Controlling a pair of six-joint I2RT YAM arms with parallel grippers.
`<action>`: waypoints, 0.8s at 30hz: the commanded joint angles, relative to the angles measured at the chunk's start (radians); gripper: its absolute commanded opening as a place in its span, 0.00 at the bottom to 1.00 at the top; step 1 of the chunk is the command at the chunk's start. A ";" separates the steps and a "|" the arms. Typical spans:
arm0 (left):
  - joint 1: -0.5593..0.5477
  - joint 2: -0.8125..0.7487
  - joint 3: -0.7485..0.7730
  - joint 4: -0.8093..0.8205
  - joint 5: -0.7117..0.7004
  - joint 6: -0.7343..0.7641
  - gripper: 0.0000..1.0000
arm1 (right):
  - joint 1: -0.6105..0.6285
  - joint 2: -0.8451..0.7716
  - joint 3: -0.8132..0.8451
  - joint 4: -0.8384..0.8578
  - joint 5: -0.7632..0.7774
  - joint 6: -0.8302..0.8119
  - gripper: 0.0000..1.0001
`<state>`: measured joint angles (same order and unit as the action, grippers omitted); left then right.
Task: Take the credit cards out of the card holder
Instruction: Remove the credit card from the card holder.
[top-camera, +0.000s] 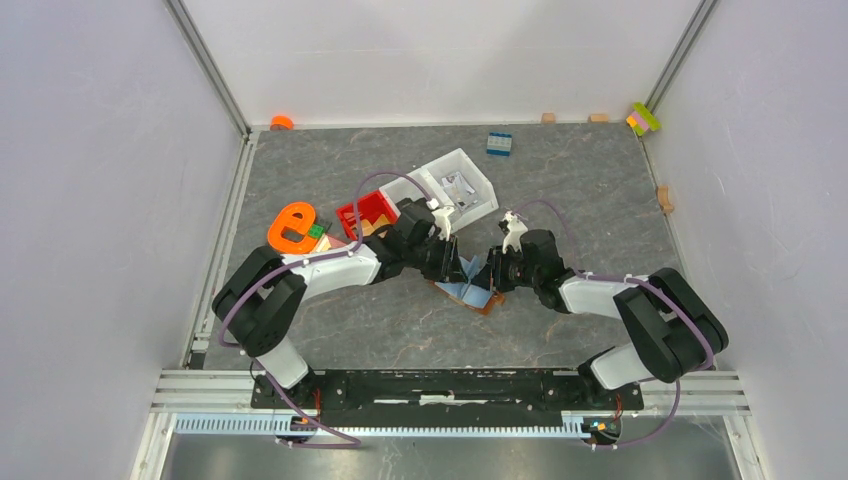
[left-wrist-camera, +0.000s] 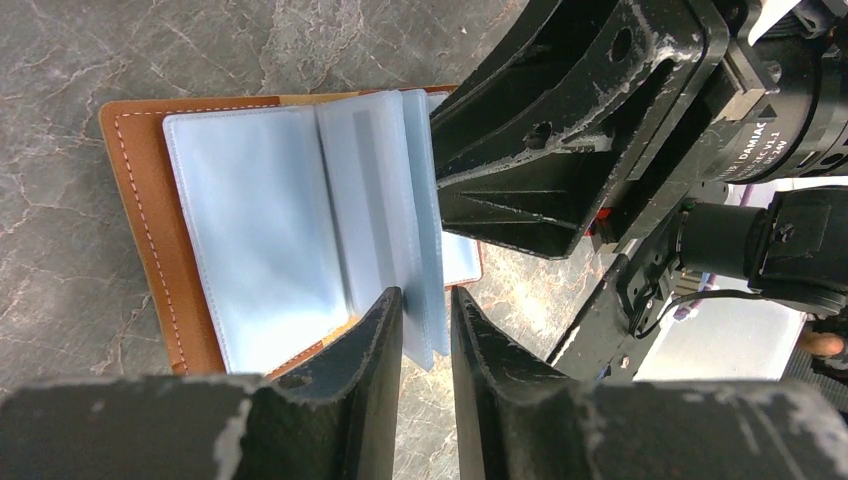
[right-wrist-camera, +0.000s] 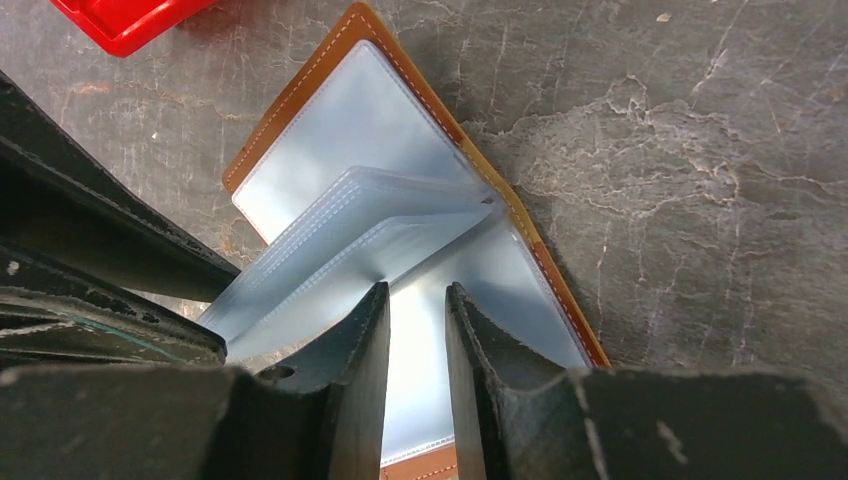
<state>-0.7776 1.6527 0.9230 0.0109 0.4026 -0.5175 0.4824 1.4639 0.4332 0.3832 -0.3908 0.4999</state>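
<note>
The brown card holder (top-camera: 487, 300) lies open on the table between both arms, showing pale blue plastic sleeves (left-wrist-camera: 260, 220). Its leather edge shows in the left wrist view (left-wrist-camera: 135, 190) and the right wrist view (right-wrist-camera: 290, 95). My left gripper (top-camera: 455, 262) (left-wrist-camera: 427, 292) is narrowly open, with the free edges of several raised sleeves between its jaws. My right gripper (top-camera: 497, 272) (right-wrist-camera: 417, 287) is narrowly open with nothing between its jaws, its tips at the flat sleeve beside the fanned sleeves (right-wrist-camera: 370, 200). No loose card shows; any cards are hidden in the sleeves.
A red bin (top-camera: 365, 212) and a white bin (top-camera: 455, 185) stand just behind the left arm, an orange object (top-camera: 292, 228) to their left. A blue brick (top-camera: 499, 142) and small blocks lie near the back wall. The right gripper body (left-wrist-camera: 560, 130) is close to my left fingers.
</note>
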 joint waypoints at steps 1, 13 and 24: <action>-0.003 -0.016 0.011 0.047 0.025 0.023 0.31 | 0.002 0.007 0.033 0.013 -0.002 -0.004 0.31; -0.002 -0.027 -0.001 0.064 0.026 0.024 0.33 | 0.002 0.005 0.035 0.003 0.005 -0.007 0.31; 0.000 -0.034 -0.004 0.067 0.021 0.025 0.21 | 0.002 -0.023 0.032 -0.024 0.049 -0.016 0.31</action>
<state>-0.7773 1.6527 0.9203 0.0341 0.4038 -0.5175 0.4824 1.4662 0.4374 0.3676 -0.3717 0.4995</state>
